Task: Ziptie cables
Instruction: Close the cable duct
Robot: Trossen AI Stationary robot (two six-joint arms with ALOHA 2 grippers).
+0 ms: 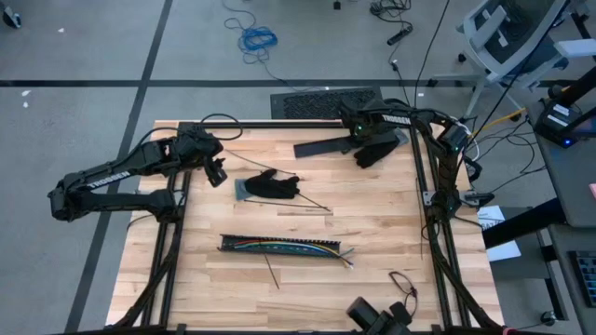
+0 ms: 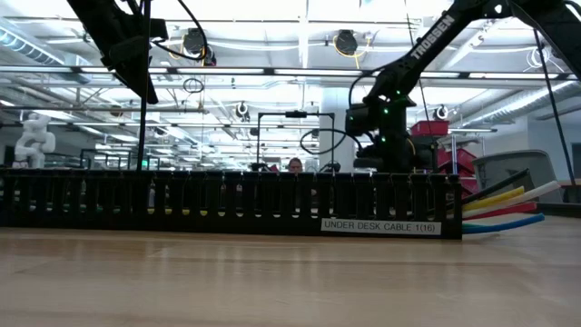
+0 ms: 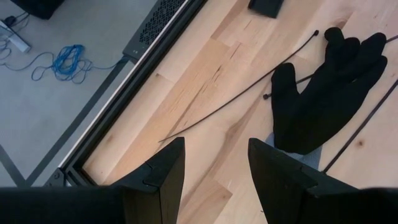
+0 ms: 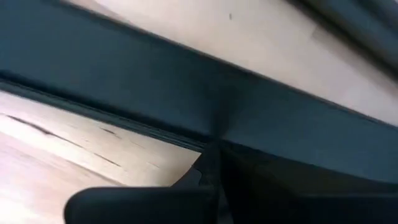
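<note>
The cables [image 1: 341, 253] lie in a long black slotted bar [image 1: 279, 246] on the table's near half, their coloured ends [image 2: 504, 209] sticking out of its right end. My left gripper [image 3: 214, 146] hangs open above the table's far left, clear of a black glove [image 3: 329, 93] and a thin black zip tie [image 3: 236, 102]. My right gripper [image 4: 211, 152] points down, shut, at the edge of a flat dark strip [image 1: 321, 147] lying by the table's far edge. In the low view the slotted bar [image 2: 227, 200] hides its fingertips. My right gripper comes from above with shut fingers, whose tips stand at the long edge of the dark strip [image 4: 186, 134]. The strip lies flat on the table. Whether the tips touch it or only stand beside it, I cannot tell.
Other zip ties lie loose: one [image 1: 312, 207] right of the glove [image 1: 272, 185], one [image 1: 272, 271] near the slotted bar. A dark cable loop [image 1: 402, 282] lies at the near right. A black lump [image 1: 379, 152] sits beside the strip. The black frame rails [image 1: 424, 214] border the table.
</note>
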